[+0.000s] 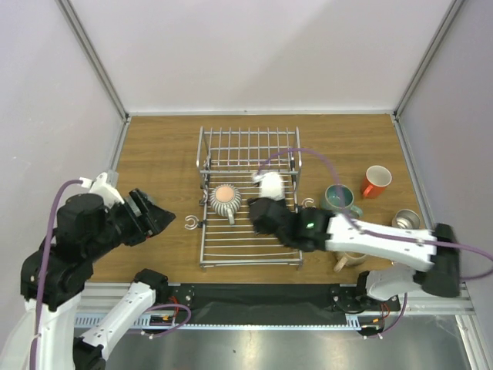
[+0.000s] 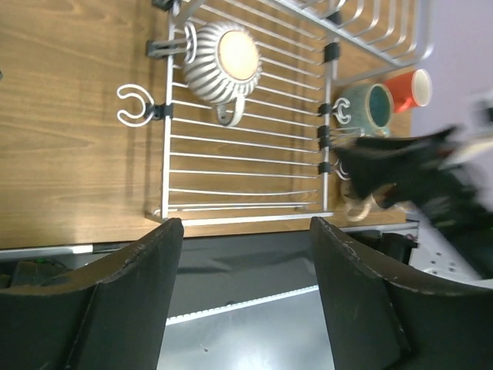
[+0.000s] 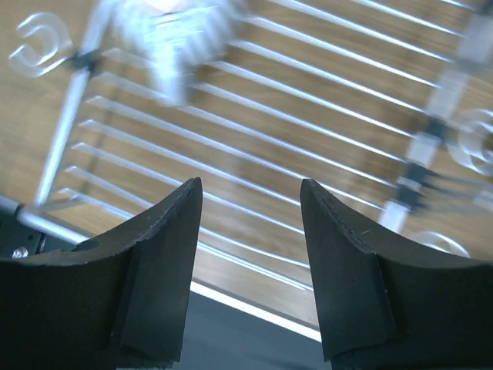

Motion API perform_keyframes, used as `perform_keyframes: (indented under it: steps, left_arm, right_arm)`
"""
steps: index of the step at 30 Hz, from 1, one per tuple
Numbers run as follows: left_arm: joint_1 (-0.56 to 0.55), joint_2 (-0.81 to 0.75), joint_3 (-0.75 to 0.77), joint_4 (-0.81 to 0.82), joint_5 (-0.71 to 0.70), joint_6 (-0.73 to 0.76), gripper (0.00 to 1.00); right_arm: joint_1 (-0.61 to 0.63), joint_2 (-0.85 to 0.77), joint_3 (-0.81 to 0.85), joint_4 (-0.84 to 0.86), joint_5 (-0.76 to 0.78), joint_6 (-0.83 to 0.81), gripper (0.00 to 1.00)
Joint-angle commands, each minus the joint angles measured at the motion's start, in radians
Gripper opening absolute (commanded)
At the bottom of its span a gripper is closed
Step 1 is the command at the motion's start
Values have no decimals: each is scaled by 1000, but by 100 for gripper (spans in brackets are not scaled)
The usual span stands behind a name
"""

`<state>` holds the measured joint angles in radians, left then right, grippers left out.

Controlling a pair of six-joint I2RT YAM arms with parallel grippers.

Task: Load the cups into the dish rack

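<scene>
Right claw (image 1: 256, 216) released, fingers spread, nothing between them, hanging over bare slats in the near half of the dish rack (image 1: 231, 245). Rack's long axis runs 12–6 in the top view, with the upright tines at the 12 end and the flat base at the 6 end. Ribbed silver cup (image 1: 225, 199) is in the rack at 10 o'clock from that claw, close but not touching, by the left rail. Its axis is vertical, a pale round face up (can't tell mouth or base), handle pointing to 6. It is blurred in the right wrist view. Purple cable (image 1: 308, 154) arcs over the rack's right rail. Outside the rack on the counter (image 1: 154, 154), 3 o'clock side: teal mug (image 1: 337, 198) just beside the rail, red-orange mug (image 1: 376, 181) beyond it at 2, metal cup (image 1: 406, 221) farther at 3, all mouth up. Beige mug (image 1: 350, 260) is at 4, partly hidden under the right arm. Left claw (image 1: 158, 218) also released and empty, over the counter at 9 o'clock of the rack, a white hook (image 1: 189, 223) between it and the left rail.
</scene>
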<state>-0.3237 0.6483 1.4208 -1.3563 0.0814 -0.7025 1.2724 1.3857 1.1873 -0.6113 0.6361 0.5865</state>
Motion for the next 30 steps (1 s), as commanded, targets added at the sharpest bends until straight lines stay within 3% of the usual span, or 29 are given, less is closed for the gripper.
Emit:
perform_keyframes:
  steps: [1,6,8,11,18,25,30]
  left_arm:
    - [6,19,-43,35,3,-32,72]
    - [6,27,-100,100,50,-60,67]
    - [6,28,-118,118,67,-63,69]
    - [6,27,-138,163,118,-68,75]
    - [6,-32,-186,322,231,-98,83]
    - [5,-45,-174,332,267,-83,83]
    - [6,-49,-157,333,290,-66,73]
  right_arm:
    - [-106,-169,-58,-171,-12,88,58]
    - [-350,-371,-104,-312,-117,98,57]
    - [-542,-398,-109,-330,-208,67,57]
    - [-797,-390,-115,-366,-386,-5,57]
    - [-1154,-286,-107,-383,-606,-103,65]
    - [-1182,-169,-101,-300,-603,-166,64]
    - [-1186,-79,-107,-239,-532,-198,62]
